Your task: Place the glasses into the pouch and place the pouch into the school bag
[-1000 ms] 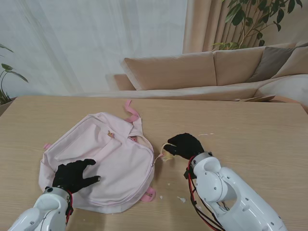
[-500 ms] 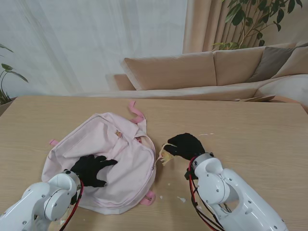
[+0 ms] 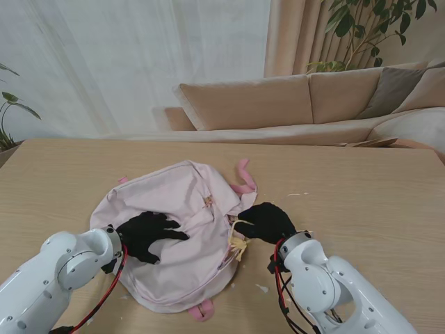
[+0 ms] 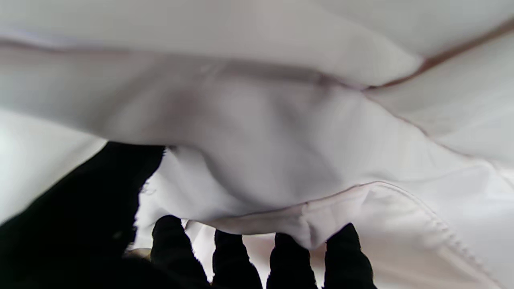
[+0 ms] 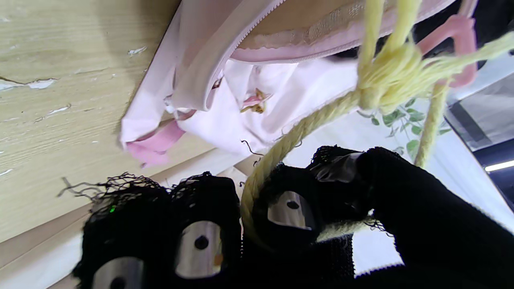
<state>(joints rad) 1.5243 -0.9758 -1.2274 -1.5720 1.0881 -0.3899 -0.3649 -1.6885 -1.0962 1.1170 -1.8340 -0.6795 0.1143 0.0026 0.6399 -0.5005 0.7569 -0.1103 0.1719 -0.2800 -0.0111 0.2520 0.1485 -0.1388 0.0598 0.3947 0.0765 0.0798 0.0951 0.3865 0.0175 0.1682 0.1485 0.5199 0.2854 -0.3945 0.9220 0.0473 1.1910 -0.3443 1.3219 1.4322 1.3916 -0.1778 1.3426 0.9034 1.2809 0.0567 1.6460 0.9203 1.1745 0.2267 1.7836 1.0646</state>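
School bag (image 3: 182,229): soft, crumpled pink fabric on woodgrain table (image 3: 361,181).

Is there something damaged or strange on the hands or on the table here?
Yes. The black glove on the right hand is worn through: bare metal shows at several fingertips, with frayed threads. The wooden table has chipped, flaking spots near the school bag. Neither glasses nor pouch is visible.

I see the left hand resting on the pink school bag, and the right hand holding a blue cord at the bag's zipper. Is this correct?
Not quite: the cord is yellow, not blue, as the right wrist view shows. The rest holds: the left hand rests on the pink school bag, and the right hand holds the cord at the bag's zipper.
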